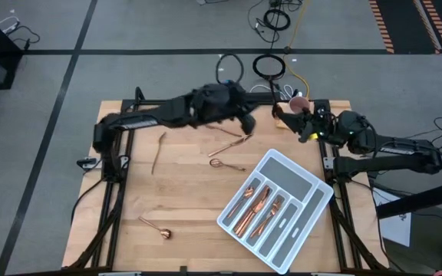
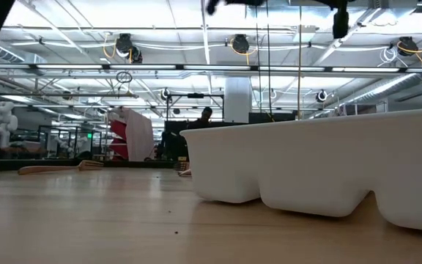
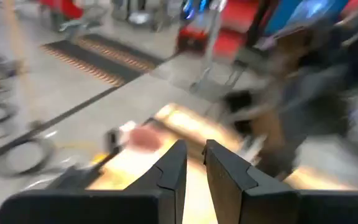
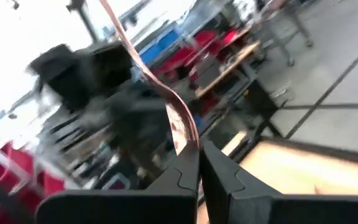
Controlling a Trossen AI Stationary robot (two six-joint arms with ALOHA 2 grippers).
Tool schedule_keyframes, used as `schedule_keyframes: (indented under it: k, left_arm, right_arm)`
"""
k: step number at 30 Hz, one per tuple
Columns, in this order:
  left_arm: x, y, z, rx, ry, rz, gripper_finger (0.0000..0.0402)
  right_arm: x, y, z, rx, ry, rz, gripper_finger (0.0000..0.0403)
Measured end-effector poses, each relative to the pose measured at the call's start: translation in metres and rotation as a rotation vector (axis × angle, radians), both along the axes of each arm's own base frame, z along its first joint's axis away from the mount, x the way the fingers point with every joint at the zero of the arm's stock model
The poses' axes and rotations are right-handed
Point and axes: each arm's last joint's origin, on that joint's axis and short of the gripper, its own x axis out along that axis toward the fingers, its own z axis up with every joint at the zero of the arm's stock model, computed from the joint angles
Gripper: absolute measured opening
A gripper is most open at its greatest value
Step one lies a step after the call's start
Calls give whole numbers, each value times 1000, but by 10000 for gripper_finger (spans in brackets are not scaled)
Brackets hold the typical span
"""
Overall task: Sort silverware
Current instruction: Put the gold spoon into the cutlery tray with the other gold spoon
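Observation:
My right gripper (image 4: 199, 155) (image 1: 296, 116) hangs over the table's far right corner, shut on one piece of copper silverware (image 4: 166, 93). My left gripper (image 3: 195, 163) (image 1: 249, 123) is just left of it, above the far middle of the table; its fingers stand slightly apart with nothing between them. More silverware lies flat on the wood: one piece (image 1: 158, 152) at the left, three (image 1: 232, 142) (image 1: 225, 162) in the middle, and a spoon (image 1: 156, 228) near the front. Several pieces lie in the grey-white tray (image 1: 307, 184). My right gripper pinches the copper piece between its two fingertips at the broad, curved part (image 4: 188, 134) right beside them. The thin rest of it rises away from the fingers in a bend. It is lifted clear of the table.
The divided tray (image 2: 321, 165) lies slantwise on the right half of the table and fills the right of the low view. A utensil (image 2: 57, 169) lies flat at the far left there. Bare wood lies at the front left. Cables lie on the floor beyond the far edge.

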Motion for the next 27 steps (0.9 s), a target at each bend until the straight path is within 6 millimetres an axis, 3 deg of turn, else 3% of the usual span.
schedule_keyframes:
  k: [5, 9, 13, 17, 27]
  left_arm:
    - [-47, 1, 4, 27, 305, 12, 65]
    - [-80, 1, 16, 14, 398, 30, 65]
    - [-96, -4, 21, 4, 437, 25, 65]
    - [-99, -4, 21, 1, 456, 25, 66]
    - [-105, -5, 15, 3, 546, 11, 66]
  right_arm:
    - [-12, 5, -12, 76, 309, 102, 1]
    - [-21, 9, -17, 91, 544, 210, 1]
    - [-17, 14, -25, 98, 731, 416, 1]
    - [0, 15, -40, 113, 881, 572, 1]
    - [65, 9, -79, 53, 1173, 816, 0]
